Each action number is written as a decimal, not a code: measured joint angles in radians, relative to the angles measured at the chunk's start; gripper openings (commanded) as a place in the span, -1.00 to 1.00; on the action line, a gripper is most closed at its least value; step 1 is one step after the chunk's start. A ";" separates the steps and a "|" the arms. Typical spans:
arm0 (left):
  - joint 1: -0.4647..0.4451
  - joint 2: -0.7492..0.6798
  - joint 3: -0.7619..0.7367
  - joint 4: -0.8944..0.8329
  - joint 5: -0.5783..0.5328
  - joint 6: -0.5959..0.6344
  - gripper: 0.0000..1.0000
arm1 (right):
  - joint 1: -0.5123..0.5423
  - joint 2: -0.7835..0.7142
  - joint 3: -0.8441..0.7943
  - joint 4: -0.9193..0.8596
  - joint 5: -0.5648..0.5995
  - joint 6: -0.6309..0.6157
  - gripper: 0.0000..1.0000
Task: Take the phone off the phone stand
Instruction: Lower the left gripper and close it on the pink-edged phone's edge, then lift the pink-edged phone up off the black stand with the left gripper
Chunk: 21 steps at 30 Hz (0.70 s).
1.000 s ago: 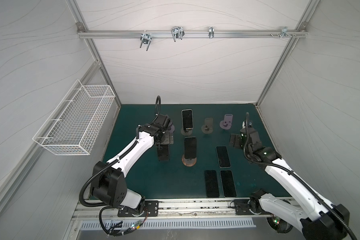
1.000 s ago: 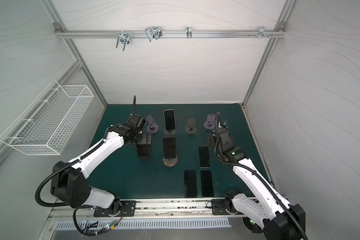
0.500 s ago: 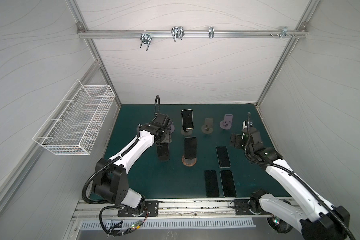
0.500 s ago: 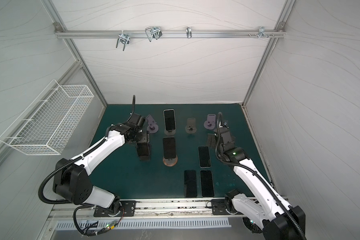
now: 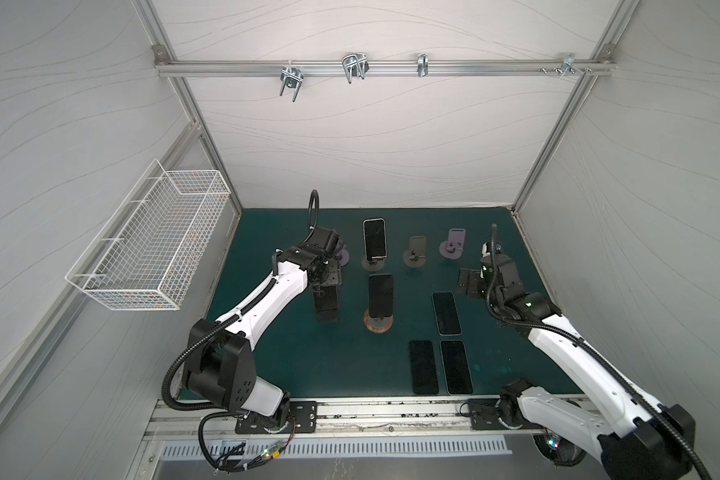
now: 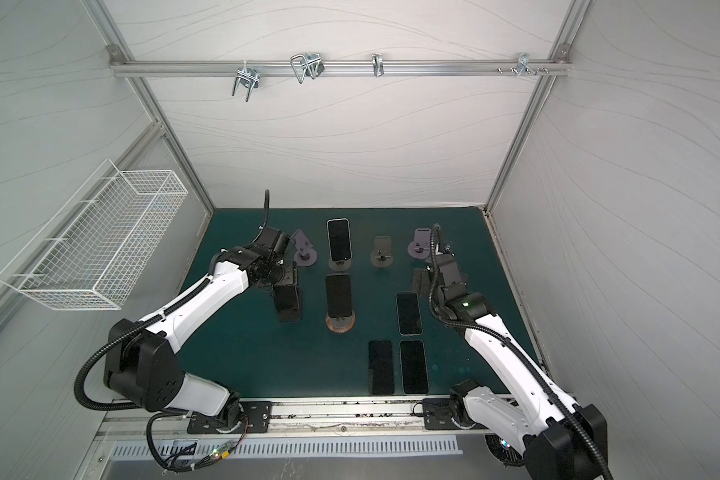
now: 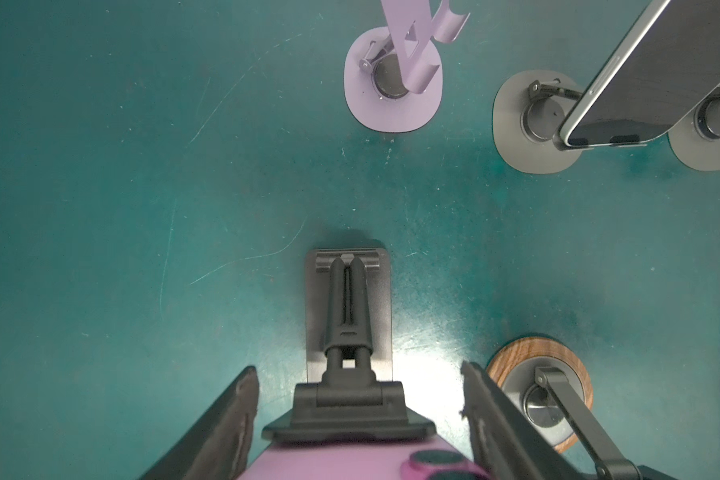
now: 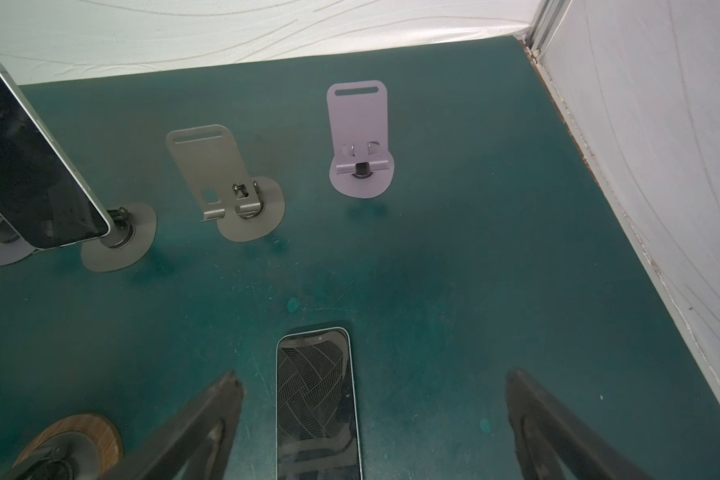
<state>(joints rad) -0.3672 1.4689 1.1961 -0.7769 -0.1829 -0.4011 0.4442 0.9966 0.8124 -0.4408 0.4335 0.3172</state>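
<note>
A phone with a pink back (image 7: 350,461) leans on a black folding phone stand (image 7: 348,316); in both top views it shows as a dark slab (image 5: 326,305) (image 6: 287,305) left of centre on the green mat. My left gripper (image 7: 358,368) (image 5: 329,279) reaches down over it. Its fingers (image 7: 225,424) sit against the phone's two long sides, and the phone rests on the stand. My right gripper (image 8: 371,378) (image 5: 468,282) hangs open and empty above a phone lying flat (image 8: 314,399).
Two more phones stand on stands, one grey-based (image 5: 375,244), one wood-based (image 5: 380,296). Empty stands: grey (image 5: 415,251), lilac (image 5: 454,245), lilac (image 6: 304,249) beside the left wrist. Three phones lie flat (image 5: 446,312) (image 5: 424,366) (image 5: 456,366). A wire basket (image 5: 150,245) hangs on the left wall.
My left gripper's jaws have closed in from wide open onto the sides of the phone on the black stand. The right arm has hardly moved.
</note>
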 measured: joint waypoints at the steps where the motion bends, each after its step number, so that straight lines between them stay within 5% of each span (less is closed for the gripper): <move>1: 0.000 -0.003 0.000 -0.006 0.000 0.000 0.03 | 0.000 0.004 0.000 0.000 -0.001 0.000 0.98; 21: 0.000 -0.102 0.180 -0.292 0.136 0.000 0.09 | 0.000 0.065 0.052 0.010 -0.051 0.008 0.98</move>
<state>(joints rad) -0.3672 1.3666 1.3762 -1.0687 -0.0467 -0.4007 0.4442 1.0618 0.8642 -0.4313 0.3828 0.3252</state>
